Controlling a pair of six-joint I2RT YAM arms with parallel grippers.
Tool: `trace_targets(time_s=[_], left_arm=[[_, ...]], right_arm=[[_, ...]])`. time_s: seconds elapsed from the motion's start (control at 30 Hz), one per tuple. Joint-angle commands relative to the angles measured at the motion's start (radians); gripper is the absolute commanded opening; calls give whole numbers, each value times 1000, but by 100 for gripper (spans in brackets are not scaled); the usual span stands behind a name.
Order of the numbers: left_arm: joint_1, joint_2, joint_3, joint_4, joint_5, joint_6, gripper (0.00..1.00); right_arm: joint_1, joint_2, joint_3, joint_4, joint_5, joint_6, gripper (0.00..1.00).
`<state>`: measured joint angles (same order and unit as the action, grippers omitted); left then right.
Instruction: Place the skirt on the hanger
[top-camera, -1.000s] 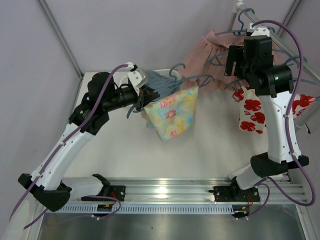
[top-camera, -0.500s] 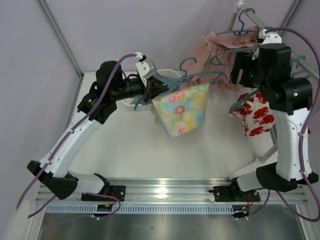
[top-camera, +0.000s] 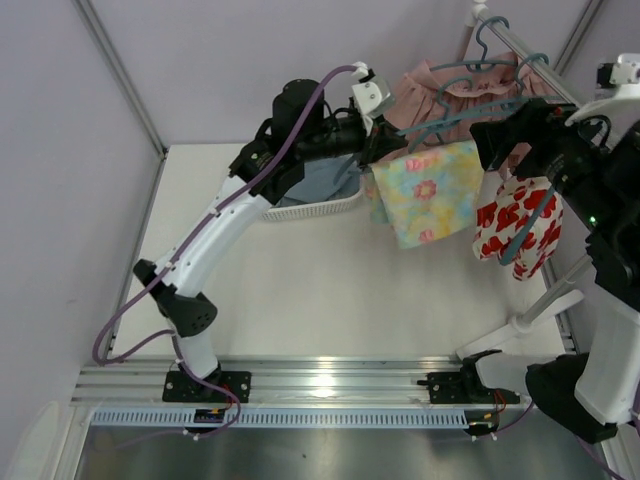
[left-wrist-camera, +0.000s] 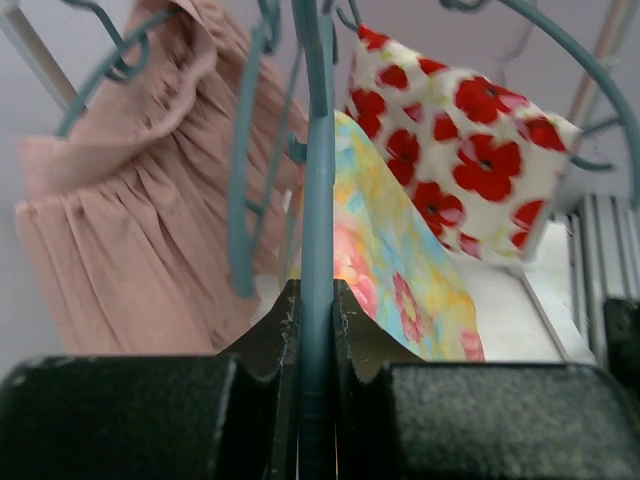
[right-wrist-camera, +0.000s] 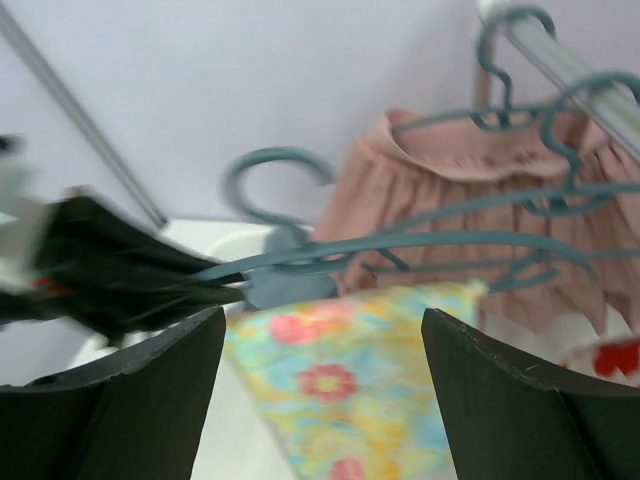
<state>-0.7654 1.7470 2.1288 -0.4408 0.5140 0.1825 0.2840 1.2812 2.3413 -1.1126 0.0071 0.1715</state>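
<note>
The skirt (top-camera: 428, 190), pastel yellow, green and blue with pink flowers, hangs from the teal hanger (top-camera: 447, 118). My left gripper (top-camera: 373, 150) is shut on the hanger's end and holds it in the air beside the rack. In the left wrist view the hanger bar (left-wrist-camera: 318, 180) runs straight out between my closed jaws (left-wrist-camera: 316, 292), with the skirt (left-wrist-camera: 405, 280) draped to its right. My right gripper (top-camera: 493, 143) is open and empty just right of the skirt. In its view (right-wrist-camera: 322, 330) the skirt (right-wrist-camera: 365, 385) and hanger (right-wrist-camera: 430, 241) lie between the spread fingers, apart from them.
A clothes rail (top-camera: 522, 47) at the back right carries several teal hangers, a dusty-pink pleated skirt (top-camera: 440, 85) and a white garment with red flowers (top-camera: 515, 225). A white basket (top-camera: 310, 207) with blue-grey cloth stands under my left arm.
My left arm has swung right and up, carrying the hanger and skirt from over the basket to beside the rack. My right arm has shifted right and up.
</note>
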Motion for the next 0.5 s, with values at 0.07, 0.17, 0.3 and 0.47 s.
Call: trace_targets(time_s=[0.07, 0.17, 0.3, 0.47], left_arm=[[-34, 153, 271, 85, -95, -57, 0], [-47, 190, 290, 160, -89, -92, 0], [-77, 233, 321, 211, -118, -129, 0], [-129, 292, 384, 244, -157, -138, 0]], right_arm=[[-5, -143, -103, 293, -122, 6, 88], [-5, -186, -178, 327, -125, 23, 89], [-3, -223, -255, 390, -168, 62, 92], [-2, -230, -277, 424, -168, 79, 93]])
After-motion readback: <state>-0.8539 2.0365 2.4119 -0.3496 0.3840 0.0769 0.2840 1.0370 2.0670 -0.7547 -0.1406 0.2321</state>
